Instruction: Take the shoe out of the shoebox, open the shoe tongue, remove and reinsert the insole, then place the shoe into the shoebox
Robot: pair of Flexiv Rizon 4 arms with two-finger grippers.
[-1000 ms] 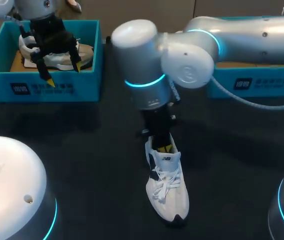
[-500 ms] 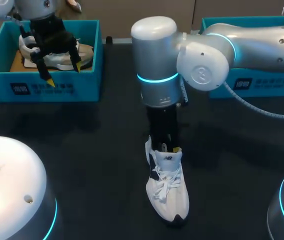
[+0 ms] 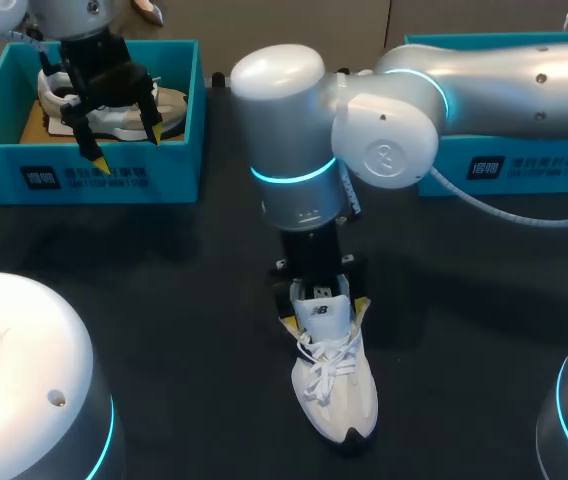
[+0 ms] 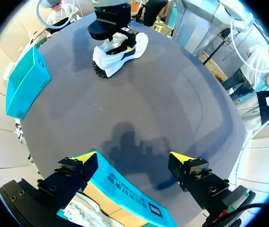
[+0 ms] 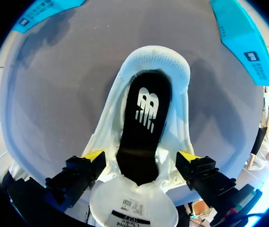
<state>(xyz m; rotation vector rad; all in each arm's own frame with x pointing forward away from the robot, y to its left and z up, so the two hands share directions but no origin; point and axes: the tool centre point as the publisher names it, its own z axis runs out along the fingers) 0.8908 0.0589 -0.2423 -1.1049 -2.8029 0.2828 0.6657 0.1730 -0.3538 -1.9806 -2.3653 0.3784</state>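
A white shoe (image 3: 336,385) lies on the dark table at the centre, toe toward the near edge. My right gripper (image 3: 324,315) hangs over its heel end, open, one yellow tip on each side of the raised tongue (image 3: 322,312). In the right wrist view the right gripper (image 5: 140,156) straddles the shoe's opening, where the black insole (image 5: 141,125) lies flat inside the shoe (image 5: 156,64). The tongue (image 5: 132,210) is upright under the wrist. My left gripper (image 3: 126,148) stands open above the teal shoebox (image 3: 84,178) at the back left.
The left shoebox holds a second white shoe (image 3: 169,105). A second teal box (image 3: 509,165) sits at the back right under my right arm. In the left wrist view the left gripper (image 4: 134,158) is over the box's front wall (image 4: 125,189).
My right gripper has gone from shut inside the shoe's opening to wide open on both sides of the tongue, and its arm has shifted slightly. The left arm has not moved.
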